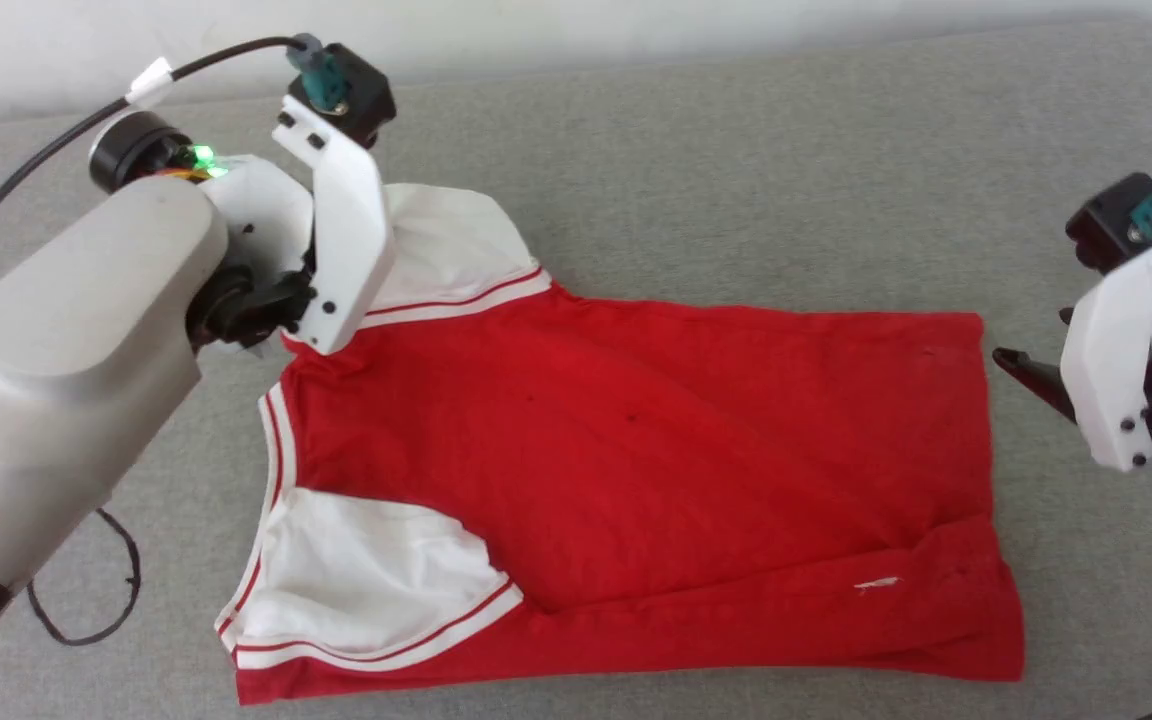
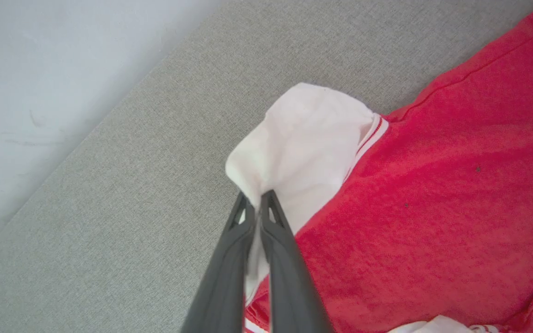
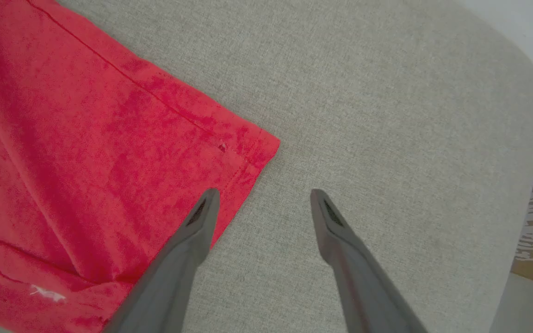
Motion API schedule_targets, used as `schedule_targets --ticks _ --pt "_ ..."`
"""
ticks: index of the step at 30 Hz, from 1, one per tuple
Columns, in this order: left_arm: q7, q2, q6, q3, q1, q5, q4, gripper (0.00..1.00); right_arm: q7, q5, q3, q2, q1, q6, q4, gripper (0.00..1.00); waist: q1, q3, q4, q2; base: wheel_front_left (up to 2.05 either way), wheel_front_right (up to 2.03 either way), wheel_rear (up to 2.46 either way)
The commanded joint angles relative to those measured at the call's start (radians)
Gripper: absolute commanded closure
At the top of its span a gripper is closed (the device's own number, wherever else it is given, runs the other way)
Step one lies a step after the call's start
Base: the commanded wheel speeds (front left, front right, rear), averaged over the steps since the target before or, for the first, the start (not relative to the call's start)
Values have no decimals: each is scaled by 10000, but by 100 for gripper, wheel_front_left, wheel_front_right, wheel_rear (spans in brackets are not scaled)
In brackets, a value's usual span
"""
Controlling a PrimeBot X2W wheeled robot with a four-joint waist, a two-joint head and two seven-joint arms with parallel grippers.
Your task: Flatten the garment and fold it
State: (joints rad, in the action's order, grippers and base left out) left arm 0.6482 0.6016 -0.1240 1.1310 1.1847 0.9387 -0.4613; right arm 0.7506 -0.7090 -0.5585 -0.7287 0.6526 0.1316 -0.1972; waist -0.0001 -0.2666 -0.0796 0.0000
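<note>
Grey upholstery [image 1: 736, 150] carries the garment [image 1: 636, 450], mostly flat, plain red up. My left claw [image 2: 256, 198] is clenched on 1 white sleeve [image 2: 303, 134]; my right claw [image 3: 263, 193] gapes beside the hem corner. I judge folding barely started.

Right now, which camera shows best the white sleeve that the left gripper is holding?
The left wrist view: the left gripper is shut on the bunched white sleeve, pinch plainly visible. The head view has the sleeve partly behind the wrist mount. The right wrist view shows the red hem corner of the garment.
</note>
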Motion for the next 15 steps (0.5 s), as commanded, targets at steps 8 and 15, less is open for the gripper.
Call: schedule_targets --ticks 8,15 --pt "-330 -245 -66 56 201 -202 192 100 513 -498 -709 726 1374 -9 -1800 0 1 -736 563 0 0 0 0" --pt "-640 -315 -66 154 323 -150 96 100 75 -682 -1961 1027 1380 -9 -2795 0 1 -972 701 0 0 0 0"
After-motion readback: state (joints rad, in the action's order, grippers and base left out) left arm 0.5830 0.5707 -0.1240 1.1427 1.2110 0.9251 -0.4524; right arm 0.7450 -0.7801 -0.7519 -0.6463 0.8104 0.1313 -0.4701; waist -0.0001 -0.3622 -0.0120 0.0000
